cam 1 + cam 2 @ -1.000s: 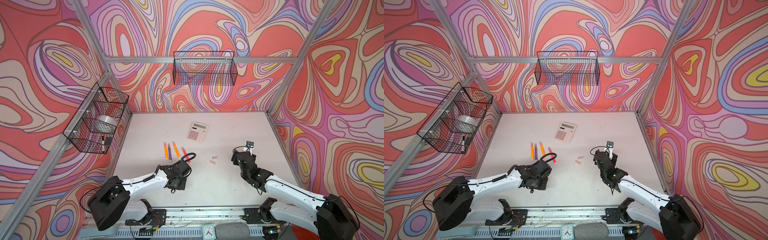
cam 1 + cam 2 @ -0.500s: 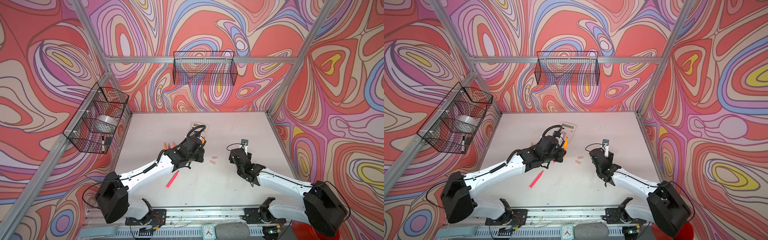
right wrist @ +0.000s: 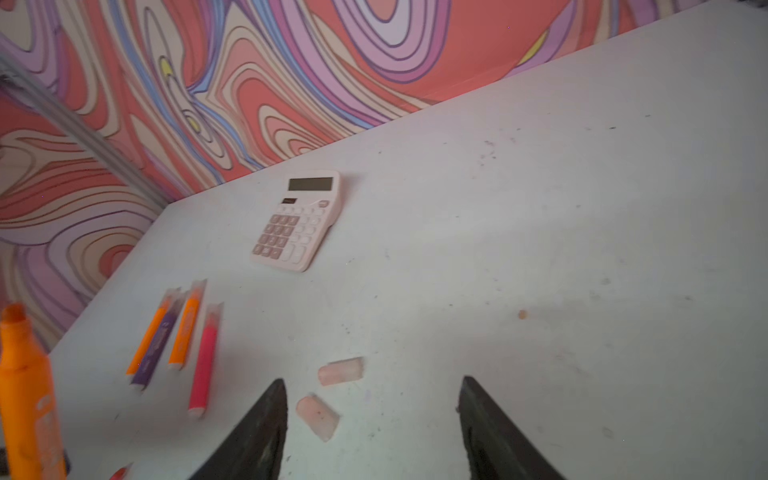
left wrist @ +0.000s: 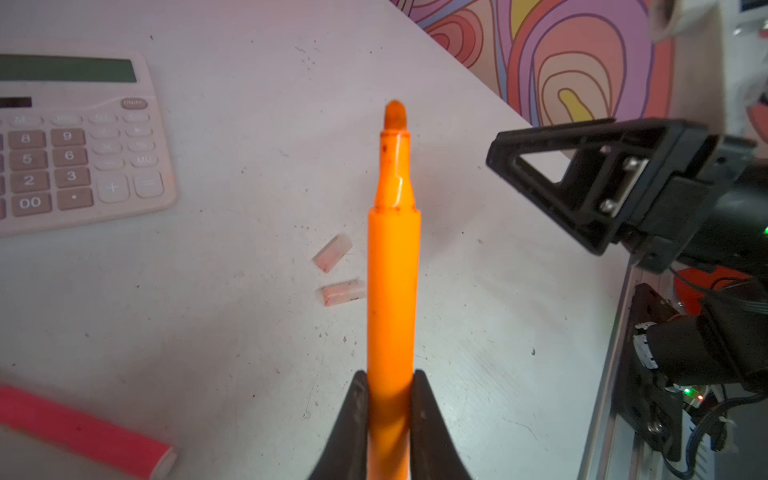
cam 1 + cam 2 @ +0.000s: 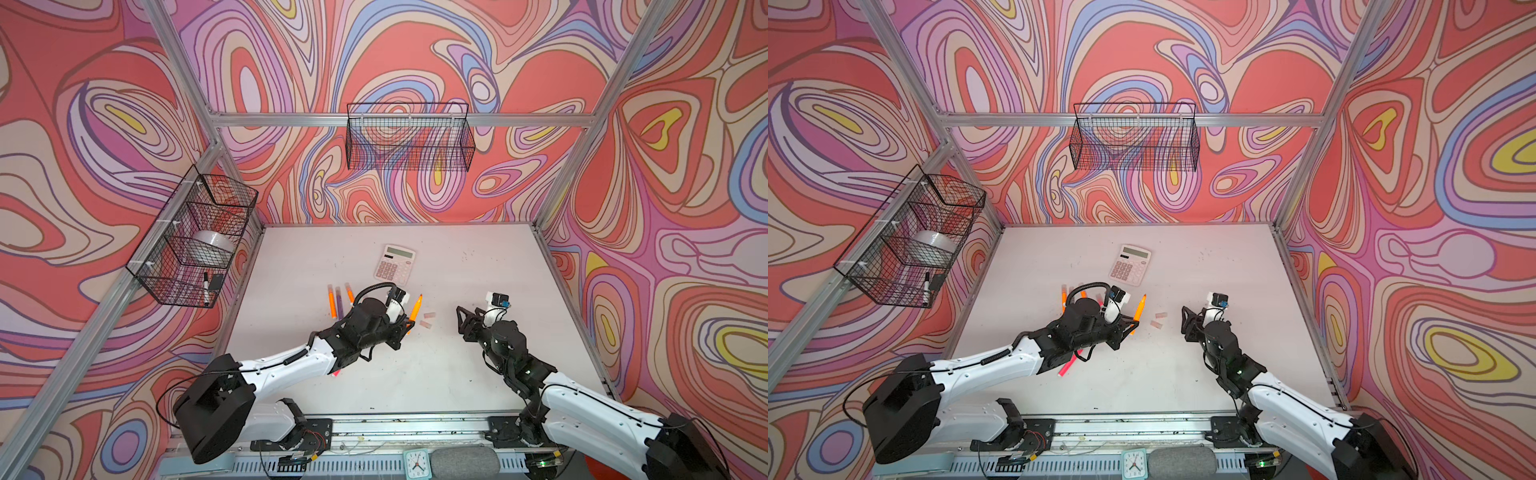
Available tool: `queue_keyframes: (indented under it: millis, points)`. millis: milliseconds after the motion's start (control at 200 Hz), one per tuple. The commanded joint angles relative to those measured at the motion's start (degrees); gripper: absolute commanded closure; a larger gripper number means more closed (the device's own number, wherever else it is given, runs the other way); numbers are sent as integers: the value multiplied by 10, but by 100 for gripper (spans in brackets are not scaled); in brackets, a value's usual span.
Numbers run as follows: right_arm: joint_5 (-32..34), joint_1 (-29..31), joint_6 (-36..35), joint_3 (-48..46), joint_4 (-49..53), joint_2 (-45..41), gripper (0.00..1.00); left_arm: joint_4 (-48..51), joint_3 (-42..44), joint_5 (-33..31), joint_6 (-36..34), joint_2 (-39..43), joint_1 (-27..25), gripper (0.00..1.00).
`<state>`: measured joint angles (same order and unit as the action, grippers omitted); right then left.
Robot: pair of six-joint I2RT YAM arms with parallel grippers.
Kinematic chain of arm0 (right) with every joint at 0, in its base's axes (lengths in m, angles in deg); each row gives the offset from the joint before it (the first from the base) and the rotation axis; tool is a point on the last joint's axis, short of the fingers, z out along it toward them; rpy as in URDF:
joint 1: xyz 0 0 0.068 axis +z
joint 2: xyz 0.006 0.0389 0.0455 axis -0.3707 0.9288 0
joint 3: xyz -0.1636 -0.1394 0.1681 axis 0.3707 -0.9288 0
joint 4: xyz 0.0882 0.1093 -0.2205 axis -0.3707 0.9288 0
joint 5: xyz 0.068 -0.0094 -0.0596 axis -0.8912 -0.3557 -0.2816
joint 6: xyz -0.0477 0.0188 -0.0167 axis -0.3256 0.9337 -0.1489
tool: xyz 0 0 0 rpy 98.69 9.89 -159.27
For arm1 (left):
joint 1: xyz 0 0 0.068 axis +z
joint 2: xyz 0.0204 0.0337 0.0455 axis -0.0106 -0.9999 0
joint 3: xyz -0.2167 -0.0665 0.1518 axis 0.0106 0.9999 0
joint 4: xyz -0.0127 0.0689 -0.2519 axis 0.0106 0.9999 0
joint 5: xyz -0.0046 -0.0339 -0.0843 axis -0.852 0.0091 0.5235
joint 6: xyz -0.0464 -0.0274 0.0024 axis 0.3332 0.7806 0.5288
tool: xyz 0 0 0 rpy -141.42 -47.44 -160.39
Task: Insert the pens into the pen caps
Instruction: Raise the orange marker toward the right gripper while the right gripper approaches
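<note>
My left gripper [image 4: 390, 376] is shut on an orange pen [image 4: 392, 266], held above the table with its bare tip pointing away; the same orange pen [image 5: 415, 308] shows in both top views. Two pale-pink pen caps [image 4: 332, 252] [image 4: 344, 292] lie on the table just beside it. My right gripper [image 3: 374, 380] is open and held up, with one pen cap [image 3: 318, 417] near its finger and another pen cap [image 3: 340, 371] just past it. Several more pens [image 3: 187, 328] lie in a row to the left. A pink pen [image 5: 1068, 365] lies under my left arm.
A pink calculator [image 5: 395, 264] lies behind the pens. A wire basket [image 5: 195, 237] on the left wall holds a tape roll and a black-capped marker [image 5: 205, 286]. Another wire basket [image 5: 409, 137] hangs on the back wall. The metal rail [image 5: 415, 424] runs along the table's front edge.
My left arm has swung from the near table to the right with the orange pen in its jaws. My right gripper has moved left toward the caps, and its jaws have narrowed.
</note>
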<state>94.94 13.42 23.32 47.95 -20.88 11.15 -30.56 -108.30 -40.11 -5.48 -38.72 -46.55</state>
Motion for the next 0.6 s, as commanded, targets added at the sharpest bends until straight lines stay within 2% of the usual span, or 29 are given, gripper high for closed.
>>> queue_keyframes:
  millis: [0,165,280,416,506,596]
  points:
    - [-158,1,25,-17,-152,0,34,-66,11,12,-20,20,1,100]
    - [-166,38,48,-18,-168,-25,35,-66,17,12,-24,31,2,100]
    - [-167,63,62,-3,-158,-28,34,-70,13,37,-23,26,1,100]
    - [-130,109,61,45,-98,-8,35,-77,14,55,-21,24,1,100]
    - [-126,125,66,61,-98,14,35,-76,13,66,-21,27,1,100]
    - [-117,135,66,76,-95,42,41,-76,15,76,-21,32,1,100]
